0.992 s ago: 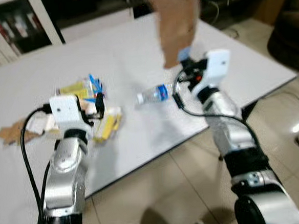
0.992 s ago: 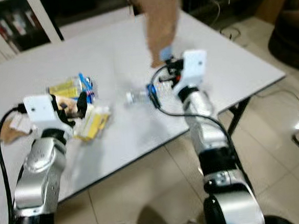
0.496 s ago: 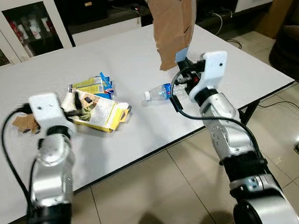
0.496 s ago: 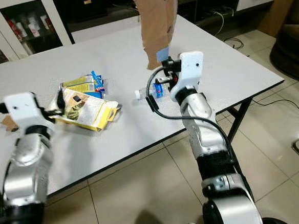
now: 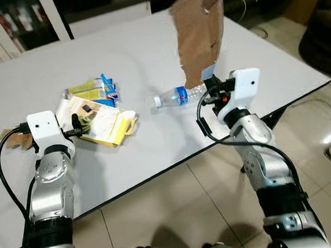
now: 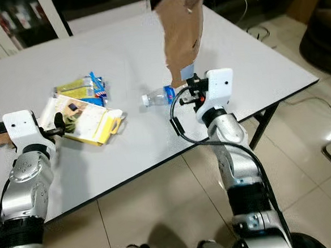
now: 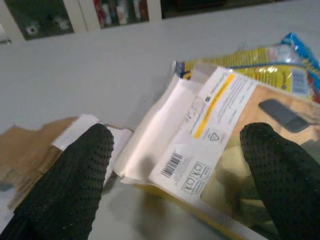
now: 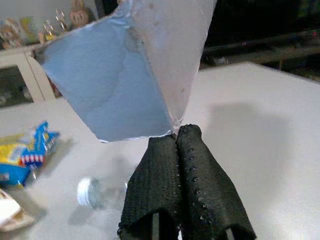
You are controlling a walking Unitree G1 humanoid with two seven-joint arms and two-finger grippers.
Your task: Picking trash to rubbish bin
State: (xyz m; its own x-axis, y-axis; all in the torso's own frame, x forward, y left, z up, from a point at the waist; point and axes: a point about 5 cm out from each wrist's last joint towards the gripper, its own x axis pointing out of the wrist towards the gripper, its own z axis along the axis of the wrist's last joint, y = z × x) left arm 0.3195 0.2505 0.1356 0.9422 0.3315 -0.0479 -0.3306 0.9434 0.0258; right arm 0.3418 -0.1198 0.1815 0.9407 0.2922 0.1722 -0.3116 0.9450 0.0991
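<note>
Your right tool (image 8: 176,145) now holds the torn brown cardboard piece (image 5: 198,35) clear of the white table (image 5: 138,58); left tool (image 7: 175,165), wide open, has closed in on the yellow-white packet (image 5: 100,122) at 12 o'clock, so bin trip's next.

Home living rm: glass cabinet (image 5: 11,24), tile floor (image 5: 177,208), white table (image 5: 132,52).

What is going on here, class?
A humanoid robot is clearing trash off a white table. Its right gripper is shut on a torn piece of brown cardboard, held up above a plastic water bottle lying on the table. Its left gripper is open, fingers either side of a yellow-and-white box, not yet gripped.
</note>
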